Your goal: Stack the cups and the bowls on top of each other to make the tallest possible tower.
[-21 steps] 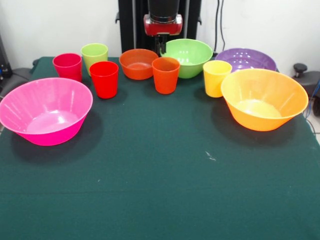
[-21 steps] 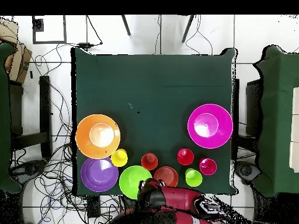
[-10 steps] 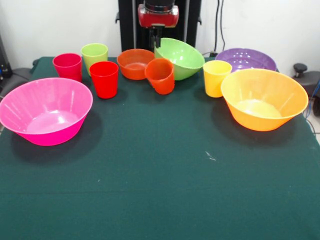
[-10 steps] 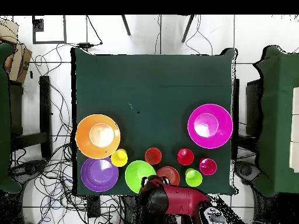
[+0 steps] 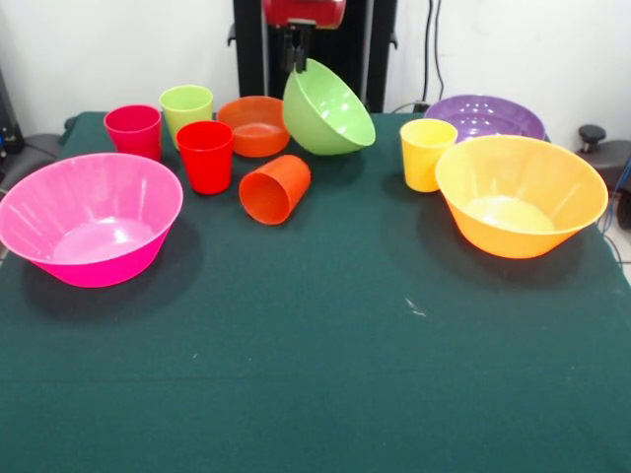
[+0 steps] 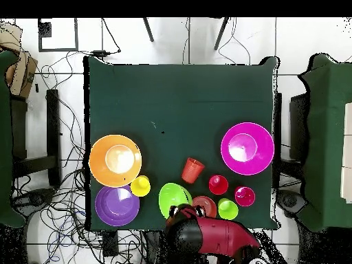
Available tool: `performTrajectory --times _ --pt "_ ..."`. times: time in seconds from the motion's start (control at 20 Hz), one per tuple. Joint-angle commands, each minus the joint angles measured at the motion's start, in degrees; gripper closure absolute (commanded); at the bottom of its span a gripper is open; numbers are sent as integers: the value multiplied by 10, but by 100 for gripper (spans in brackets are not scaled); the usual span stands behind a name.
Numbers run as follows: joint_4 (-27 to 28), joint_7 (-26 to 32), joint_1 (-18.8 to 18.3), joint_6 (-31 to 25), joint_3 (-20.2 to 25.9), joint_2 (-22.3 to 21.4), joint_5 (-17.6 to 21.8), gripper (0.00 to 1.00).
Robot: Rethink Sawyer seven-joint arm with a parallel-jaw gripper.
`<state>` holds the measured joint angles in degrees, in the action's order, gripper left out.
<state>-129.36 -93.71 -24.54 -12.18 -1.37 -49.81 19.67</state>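
Observation:
My gripper point(image 5: 295, 51) is shut on the left rim of the green bowl point(image 5: 330, 110), which hangs tilted above the table; from above the bowl point(image 6: 174, 199) lies just in front of the arm. The orange cup point(image 5: 274, 189) lies on its side, mouth toward the camera, also seen from above point(image 6: 193, 170). Upright stand the crimson cup point(image 5: 132, 130), lime cup point(image 5: 186, 108), red cup point(image 5: 205, 156) and yellow cup point(image 5: 426, 153). The small orange-red bowl point(image 5: 252, 126), purple bowl point(image 5: 485, 116), orange-yellow bowl point(image 5: 520, 195) and pink bowl point(image 5: 89, 217) each sit alone. No tower shows.
The dark green table point(image 5: 325, 374) stretches wide toward the camera. In the overhead view, chairs point(image 6: 328, 137) flank both sides and cables point(image 6: 62, 199) lie on the floor around it.
The gripper rose with the green bowl, tilting it further. The orange cup, knocked by the bowl, has fallen onto its side and rolled toward the table's middle.

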Motion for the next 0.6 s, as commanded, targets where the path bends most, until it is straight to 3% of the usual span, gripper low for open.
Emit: performTrajectory --times 0.05,0.4,0.6 --pt "-6 -41 -7 -68 79 -33 -35 100" --pt "19 -39 -24 -59 117 -12 -53 100" --pt "52 -41 -24 -37 126 32 -52 100"
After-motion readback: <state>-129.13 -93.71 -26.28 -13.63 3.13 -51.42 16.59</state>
